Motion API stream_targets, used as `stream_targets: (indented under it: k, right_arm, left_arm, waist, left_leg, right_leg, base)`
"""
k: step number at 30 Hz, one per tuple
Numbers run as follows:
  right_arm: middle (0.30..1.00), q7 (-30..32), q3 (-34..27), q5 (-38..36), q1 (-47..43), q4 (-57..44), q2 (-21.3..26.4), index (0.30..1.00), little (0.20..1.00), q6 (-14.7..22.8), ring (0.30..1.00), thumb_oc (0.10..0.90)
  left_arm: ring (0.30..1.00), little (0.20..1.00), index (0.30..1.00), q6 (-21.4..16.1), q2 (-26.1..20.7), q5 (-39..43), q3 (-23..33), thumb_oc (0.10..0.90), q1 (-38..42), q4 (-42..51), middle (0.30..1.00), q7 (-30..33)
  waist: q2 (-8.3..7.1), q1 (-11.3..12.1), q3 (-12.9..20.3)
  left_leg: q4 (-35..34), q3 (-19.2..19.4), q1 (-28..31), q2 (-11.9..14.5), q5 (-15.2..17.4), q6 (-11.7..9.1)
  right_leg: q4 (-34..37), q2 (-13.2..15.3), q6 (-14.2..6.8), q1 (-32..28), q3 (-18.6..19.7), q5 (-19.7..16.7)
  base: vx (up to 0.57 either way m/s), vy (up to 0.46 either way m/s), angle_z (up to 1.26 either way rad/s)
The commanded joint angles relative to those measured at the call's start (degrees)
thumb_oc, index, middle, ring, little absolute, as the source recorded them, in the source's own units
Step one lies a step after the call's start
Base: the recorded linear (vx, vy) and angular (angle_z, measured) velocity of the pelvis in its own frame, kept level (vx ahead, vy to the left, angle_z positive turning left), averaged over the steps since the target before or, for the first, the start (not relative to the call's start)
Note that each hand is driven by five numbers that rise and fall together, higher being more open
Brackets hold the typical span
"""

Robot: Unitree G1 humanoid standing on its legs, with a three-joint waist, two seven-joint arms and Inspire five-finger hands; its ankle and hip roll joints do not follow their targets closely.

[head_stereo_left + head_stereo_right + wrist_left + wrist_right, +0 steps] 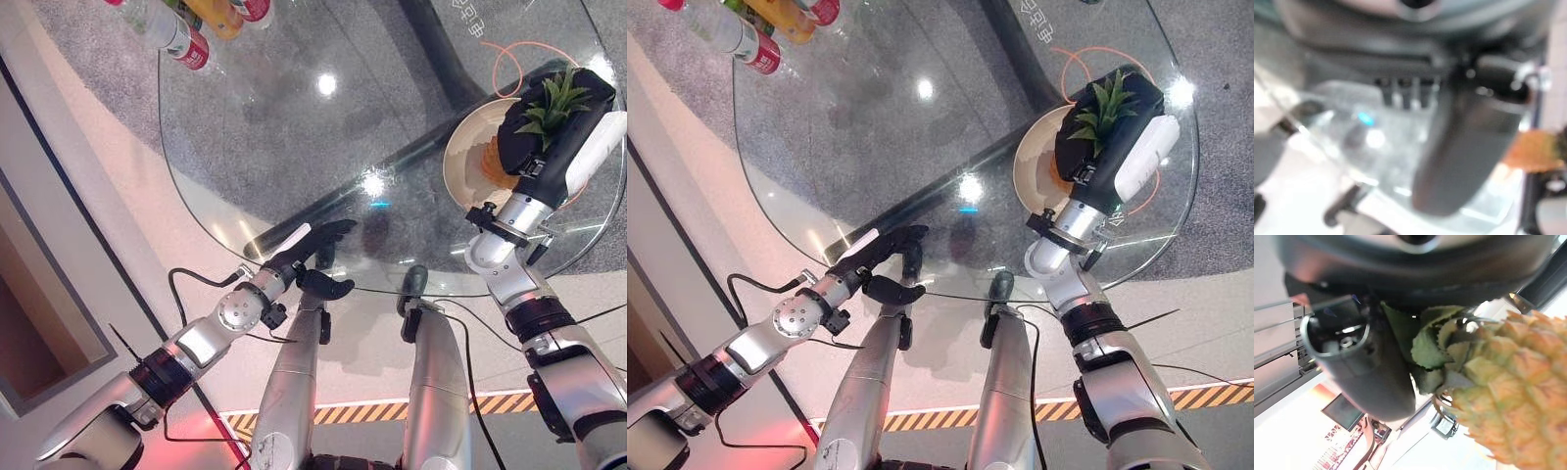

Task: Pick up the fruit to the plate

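A pineapple (489, 157) with an orange body and a green leafy crown (554, 98) is held over a cream plate (458, 166) at the right side of the round glass table (294, 137). My right hand (549, 137) is shut on it, its back hiding most of the fruit. In the right wrist view the scaly pineapple (1508, 382) lies close against the thumb (1366, 377). My left hand (304, 247) rests at the table's near edge, open, with straight fingers on the glass and the thumb below the rim.
Several drink bottles (186, 39) stand at the table's far left edge. An orange loop (519, 59) shows through the glass beyond the plate. The glass between the two hands is bare.
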State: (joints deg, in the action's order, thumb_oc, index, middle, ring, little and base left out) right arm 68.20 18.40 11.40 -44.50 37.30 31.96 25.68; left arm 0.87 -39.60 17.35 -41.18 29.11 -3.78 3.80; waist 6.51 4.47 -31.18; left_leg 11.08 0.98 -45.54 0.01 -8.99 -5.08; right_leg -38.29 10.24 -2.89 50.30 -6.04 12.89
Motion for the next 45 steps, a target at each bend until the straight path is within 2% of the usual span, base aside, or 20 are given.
stream_targets:
  k: [1,11,15,25,26,28,29,45]
  right_arm:
    - [0.300,7.4,-1.4,4.1,-4.7,-3.6,3.0,0.300,0.200,4.5,0.300,0.100]
    - [0.300,7.9,-1.7,2.8,-5.5,0.3,1.8,0.300,0.200,6.6,0.300,0.100]
    - [0.300,6.2,-1.4,2.0,-5.2,0.7,0.6,0.300,0.200,5.5,0.300,0.100]
    - [0.300,5.0,-0.3,0.2,-4.5,3.2,0.3,0.300,0.200,5.2,0.300,0.100]
    - [0.335,4.5,-0.3,0.3,-4.4,2.9,0.4,0.335,0.241,4.9,0.335,0.141]
    - [0.801,4.2,0.0,0.2,-4.3,2.4,0.5,0.801,0.785,4.6,0.801,0.685]
    - [0.900,3.8,0.0,-0.1,-4.3,2.4,0.6,0.900,0.900,4.5,0.900,0.800]
    - [0.900,2.1,0.0,2.9,-1.4,-3.3,1.1,0.900,0.900,2.2,0.900,0.800]
  left_arm:
    - [0.900,0.900,0.900,-4.8,2.5,1.0,-0.1,0.800,0.5,4.2,0.900,1.2]
    - [0.900,0.900,0.900,-4.7,3.9,1.4,-1.4,0.800,1.3,2.9,0.900,2.4]
    - [0.900,0.900,0.900,-5.3,4.7,0.9,-1.8,0.800,1.7,2.1,0.900,3.2]
    - [0.900,0.900,0.900,-5.9,5.1,-0.1,-1.8,0.800,1.5,1.8,0.900,2.9]
    - [0.900,0.900,0.900,-6.0,5.1,-0.1,-1.6,0.800,1.4,1.9,0.900,2.7]
    - [0.900,0.900,0.900,-5.7,5.1,-0.4,-1.7,0.800,1.4,2.4,0.900,3.0]
    - [0.900,0.900,0.900,-5.7,5.1,-0.4,-1.7,0.800,1.4,2.3,0.900,3.0]
    - [0.900,0.900,0.900,-5.4,3.9,-1.3,0.6,0.800,-0.6,4.5,0.900,1.9]
  waist:
    - [2.17,-1.0,1.4]
    - [2.70,-0.6,1.4]
    - [2.61,-0.7,1.4]
    - [2.25,-0.7,1.4]
    - [2.22,-0.8,1.4]
    - [2.12,-0.8,1.4]
    - [2.02,-0.8,1.4]
    - [0.85,-1.2,1.4]
  left_leg:
    - [13.0,3.1,-0.8,-4.5,11.3,3.9]
    - [12.8,2.7,-1.6,-4.8,10.8,3.8]
    - [12.7,2.7,-1.9,-4.9,10.7,4.0]
    - [12.5,2.6,-1.4,-5.0,10.6,4.0]
    - [12.4,2.7,-1.2,-4.9,10.6,4.0]
    - [12.4,2.7,-1.3,-5.0,10.6,4.0]
    - [12.4,2.7,-1.1,-4.9,10.6,4.0]
    - [12.0,3.0,1.0,-4.5,10.9,4.0]
  right_leg:
    - [14.7,-1.9,-2.0,-2.6,-4.6,-14.4]
    - [14.6,-1.7,-2.0,-1.7,-4.7,-14.7]
    - [14.7,-1.9,-1.9,-1.3,-4.8,-14.8]
    - [15.2,-2.0,-1.8,-2.1,-5.0,-15.2]
    - [15.3,-2.0,-1.8,-2.2,-5.0,-15.2]
    - [15.5,-2.0,-1.8,-2.2,-5.0,-15.3]
    - [15.6,-2.0,-1.9,-2.4,-5.1,-15.3]
    - [16.3,-2.1,-2.0,-4.6,-5.2,-15.4]
  base:
    - [0.00,0.000,0.00]
    - [0.00,0.000,0.00]
    - [0.00,0.000,0.00]
    - [0.00,0.000,0.00]
    - [0.00,0.000,0.00]
    - [0.00,0.000,0.00]
    - [0.00,0.000,0.00]
    - [0.00,0.000,0.00]
